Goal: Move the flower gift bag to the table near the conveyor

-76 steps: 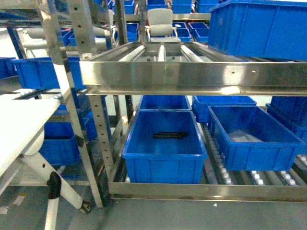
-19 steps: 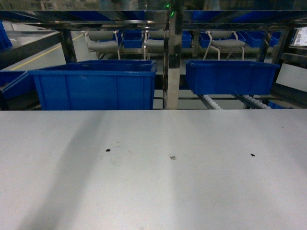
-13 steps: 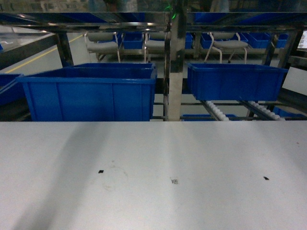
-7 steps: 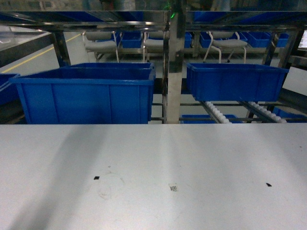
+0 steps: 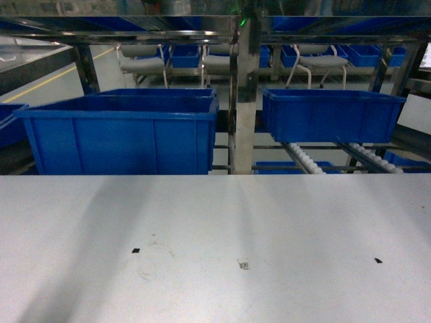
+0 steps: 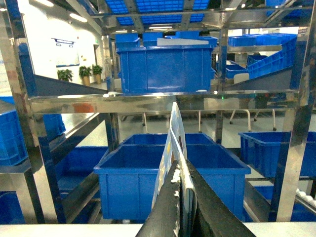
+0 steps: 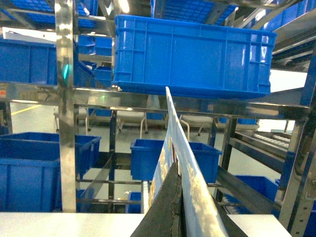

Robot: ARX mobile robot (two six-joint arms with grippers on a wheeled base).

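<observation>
The flower gift bag shows edge-on in the left wrist view, a thin pale printed sheet rising between dark fingers. My left gripper is shut on it. In the right wrist view the flower gift bag again stands edge-on, and my right gripper is shut on its lower part. The white table fills the lower half of the head view, where neither the bag nor either gripper shows. The conveyor, with white rollers in steel frames, stands just beyond the table's far edge.
Blue bins sit on the rack behind the table: a large blue bin at left and a second blue bin at right. A steel upright stands between them. Small dark specks and a square marker lie on the tabletop.
The head view swung from a rack with an open blue bin to the white table. Over the last second it came slightly closer to the rack, then held still.
</observation>
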